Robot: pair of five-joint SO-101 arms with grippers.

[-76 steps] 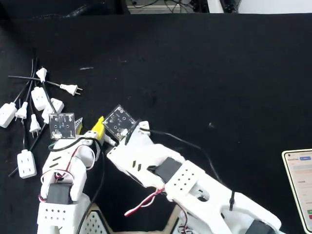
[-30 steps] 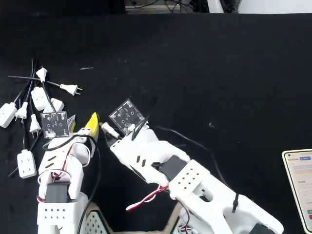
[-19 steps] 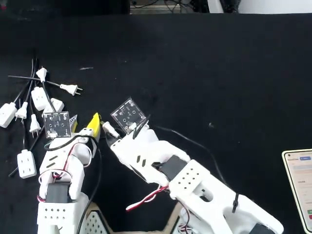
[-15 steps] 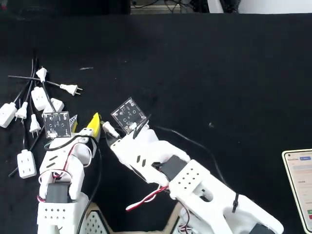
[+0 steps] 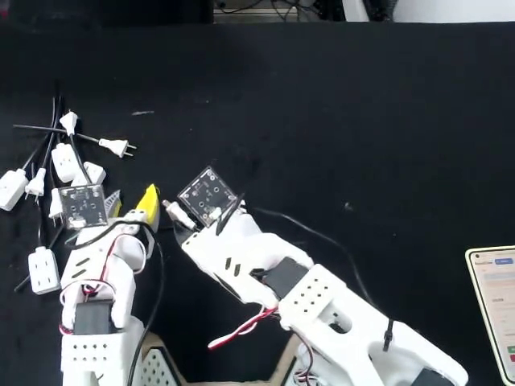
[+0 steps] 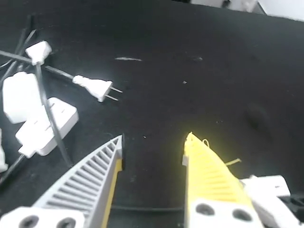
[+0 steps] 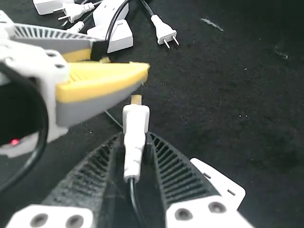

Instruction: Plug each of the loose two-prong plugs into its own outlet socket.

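Right jaws clamped on a plug (image 7: 135, 137), prongs just beside the left arm's yellow finger (image 7: 102, 80). Left jaws open above the desk (image 6: 204, 71). Farther out on the left, loose plugs (image 5: 117, 147) and sockets (image 5: 44, 269) lie tangled with their cords.

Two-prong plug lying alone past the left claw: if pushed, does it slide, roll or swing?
Probably slides: the two-prong plug is small, flattish and lies flat on the black table. Its thin black cord looks floppy and crosses into the tangle of other cords, so a push may pivot the plug rather than move it straight.
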